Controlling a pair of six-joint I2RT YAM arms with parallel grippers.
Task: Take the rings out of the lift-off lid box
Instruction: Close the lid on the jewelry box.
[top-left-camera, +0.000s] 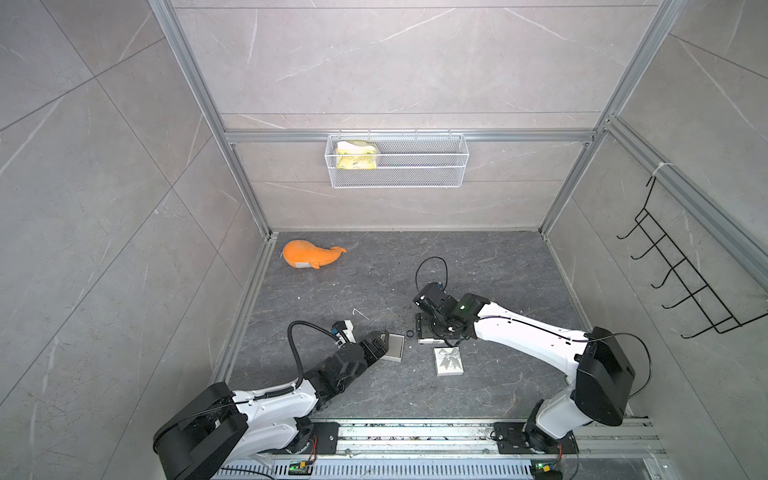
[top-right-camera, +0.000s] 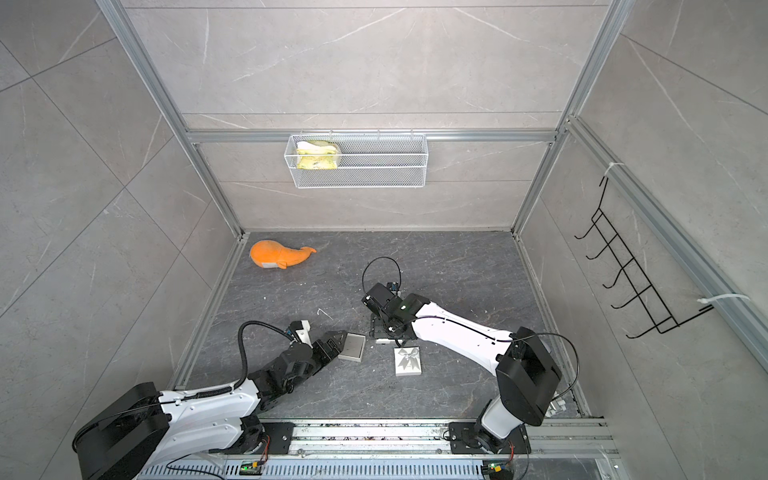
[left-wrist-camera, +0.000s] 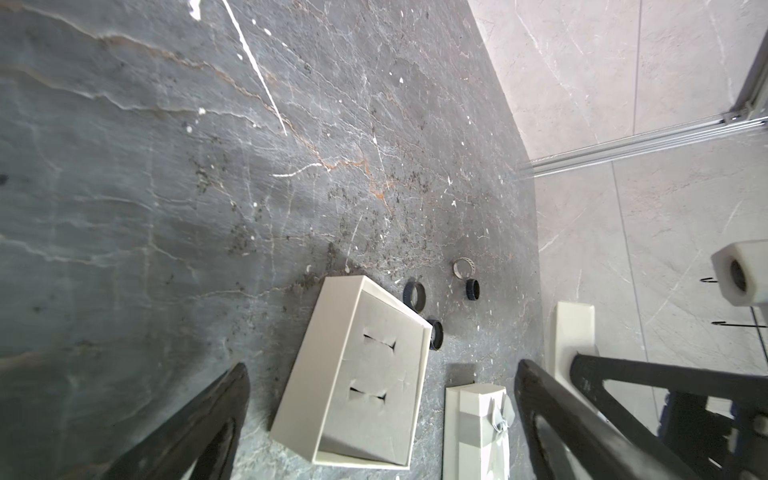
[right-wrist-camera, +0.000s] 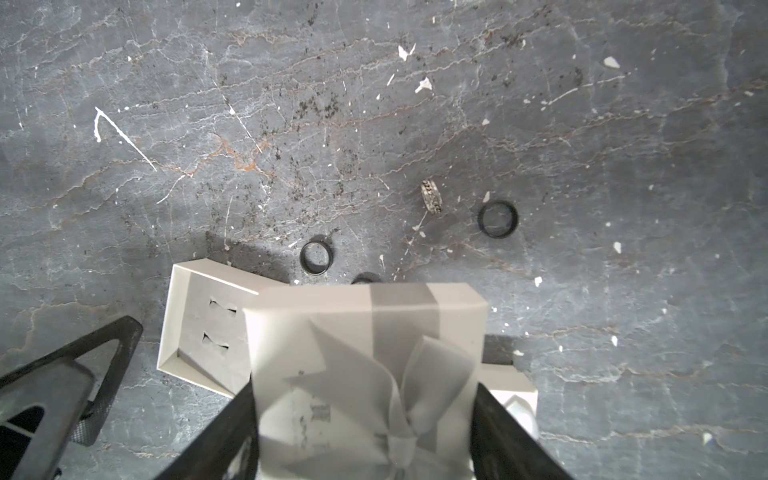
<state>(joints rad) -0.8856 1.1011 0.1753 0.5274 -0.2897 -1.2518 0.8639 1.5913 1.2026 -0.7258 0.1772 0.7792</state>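
In both top views, my left end effector (top-left-camera: 381, 345) lies low against the open box base (top-left-camera: 394, 347), its fingers spread wide and empty. I judge it is still moving in to grip the base. My right arm (top-left-camera: 519, 328) bends down over the bow-topped lid (top-left-camera: 449, 360), which it holds above the surface, near the base but apart from it. One of the black rings (top-left-camera: 410, 333) shows on the dark surface (top-left-camera: 478, 266) between them.

From the left wrist, both slits of the base's foam insert (left-wrist-camera: 370, 374) are empty. Three black rings lie on the surface past the base's far rim, one right against its corner. A silver ring (left-wrist-camera: 463, 267) stands on edge near them.

From the right wrist, my right end effector (right-wrist-camera: 365, 384) is clamped on the bow-topped lid, one finger pressed to each side. The lid hides part of one ring. I judge I am holding it clear so the base stays open. With the rings out, little seems left to do.
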